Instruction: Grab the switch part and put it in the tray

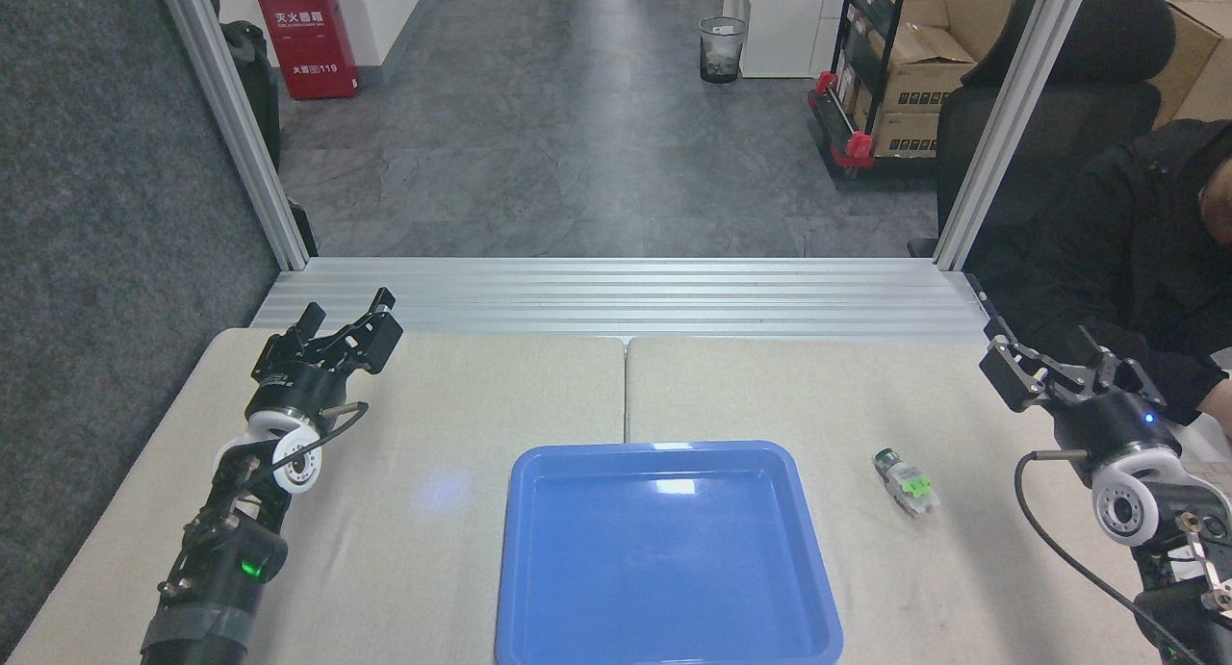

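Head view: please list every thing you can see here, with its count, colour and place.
switch part: 1, grey with green, on table right of tray
tray: 1, blue, table centre front
table: 1, beige, foreground
red box: 1, red, floor far left
bin: 1, dark mesh, floor far centre
chair: 1, black, right
person: 1, black jacket, right edge
left gripper: 1, black, open, table's far left
right gripper: 1, black, open, table's far right

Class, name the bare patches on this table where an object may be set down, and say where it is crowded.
Bare cloth lies between the left gripper and the tray, and behind the tray up to the metal rails. The tray itself holds nothing. Tightest is the right side, where the switch part lies between tray and right gripper.
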You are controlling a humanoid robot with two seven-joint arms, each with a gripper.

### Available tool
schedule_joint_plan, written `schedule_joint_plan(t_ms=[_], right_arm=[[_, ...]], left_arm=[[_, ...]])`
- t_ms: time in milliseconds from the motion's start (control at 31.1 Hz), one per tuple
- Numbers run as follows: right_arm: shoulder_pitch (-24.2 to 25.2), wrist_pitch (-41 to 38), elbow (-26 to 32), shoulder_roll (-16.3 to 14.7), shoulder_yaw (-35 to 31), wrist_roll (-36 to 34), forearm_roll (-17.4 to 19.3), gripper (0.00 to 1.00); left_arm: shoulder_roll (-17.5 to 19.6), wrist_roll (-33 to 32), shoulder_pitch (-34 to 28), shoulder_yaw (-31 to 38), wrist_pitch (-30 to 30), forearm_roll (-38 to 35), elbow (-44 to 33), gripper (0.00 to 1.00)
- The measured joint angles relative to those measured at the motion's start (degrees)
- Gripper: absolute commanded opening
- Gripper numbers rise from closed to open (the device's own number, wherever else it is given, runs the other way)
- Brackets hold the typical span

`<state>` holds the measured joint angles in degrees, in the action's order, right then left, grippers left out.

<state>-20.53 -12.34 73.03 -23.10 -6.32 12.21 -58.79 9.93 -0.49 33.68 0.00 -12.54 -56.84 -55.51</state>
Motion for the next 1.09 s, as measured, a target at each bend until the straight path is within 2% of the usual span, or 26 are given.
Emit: schedule_joint_plan(t_ms=[450,803,1092], right_arm=[[0.31,-0.02,0.18,0.28,0.00,0.37,0.73,0.99],[0.45,0.23,0.83,0.22,0.14,0.68,7.50,0.98],[0.52,0.35,1.26,-0.43,1.00,3.99,9.73,0.98]], left_arm=[[0.00,0.00,0.01,0.00,0.00,0.01,-0.01,1.00],[0.00,0.00,0.04,0.00,0.00,0.01,-0.02,1.00],[0.00,0.00,0.04,0.00,0.00,0.01,-0.02,1.00]])
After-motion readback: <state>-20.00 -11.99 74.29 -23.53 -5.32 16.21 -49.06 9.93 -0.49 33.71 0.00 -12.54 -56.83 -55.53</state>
